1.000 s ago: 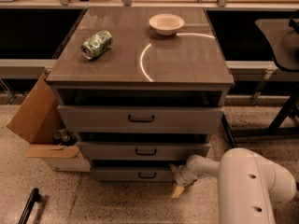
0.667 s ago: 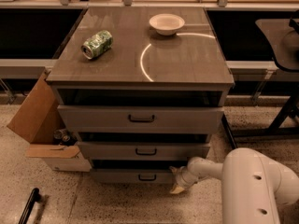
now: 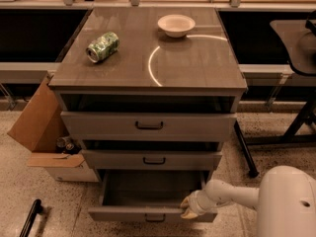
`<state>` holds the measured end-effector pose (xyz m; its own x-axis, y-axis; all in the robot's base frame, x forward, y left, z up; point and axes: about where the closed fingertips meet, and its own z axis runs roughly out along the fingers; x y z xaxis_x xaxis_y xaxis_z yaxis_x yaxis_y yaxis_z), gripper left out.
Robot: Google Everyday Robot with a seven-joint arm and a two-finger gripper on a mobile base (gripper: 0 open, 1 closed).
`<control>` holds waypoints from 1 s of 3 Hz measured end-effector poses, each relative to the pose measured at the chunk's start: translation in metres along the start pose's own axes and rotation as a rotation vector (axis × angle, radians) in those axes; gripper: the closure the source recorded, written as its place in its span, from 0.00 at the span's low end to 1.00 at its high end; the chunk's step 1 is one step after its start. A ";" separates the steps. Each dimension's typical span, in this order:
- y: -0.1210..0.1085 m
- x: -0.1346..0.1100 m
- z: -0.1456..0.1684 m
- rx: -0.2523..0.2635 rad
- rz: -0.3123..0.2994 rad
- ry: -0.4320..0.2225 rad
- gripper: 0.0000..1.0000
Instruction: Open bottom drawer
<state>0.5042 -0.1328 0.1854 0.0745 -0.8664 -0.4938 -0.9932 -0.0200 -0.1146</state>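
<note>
The bottom drawer (image 3: 123, 215) stands pulled well out of the grey cabinet, its inside showing dark and bare, its small dark bar handle (image 3: 154, 217) at the middle of the front. The gripper (image 3: 189, 209) sits at the top edge of that drawer's front, right of the handle, touching it. It is clamped on the edge, not only resting there. The white arm (image 3: 232, 194) reaches in from the lower right.

The middle drawer (image 3: 113, 159) and top drawer (image 3: 98, 125) each stick out a little. On the worktop (image 3: 197, 63) lie a crushed green can (image 3: 102, 47) and a white bowl (image 3: 176, 24), well apart. An open cardboard box (image 3: 34, 117) leans beside the cabinet's left side.
</note>
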 end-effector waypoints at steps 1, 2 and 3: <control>0.032 -0.007 0.001 -0.035 0.012 -0.035 1.00; 0.061 -0.014 0.008 -0.090 0.025 -0.074 1.00; 0.061 -0.013 0.007 -0.090 0.025 -0.074 1.00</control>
<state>0.4428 -0.1193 0.1785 0.0523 -0.8279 -0.5585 -0.9986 -0.0462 -0.0249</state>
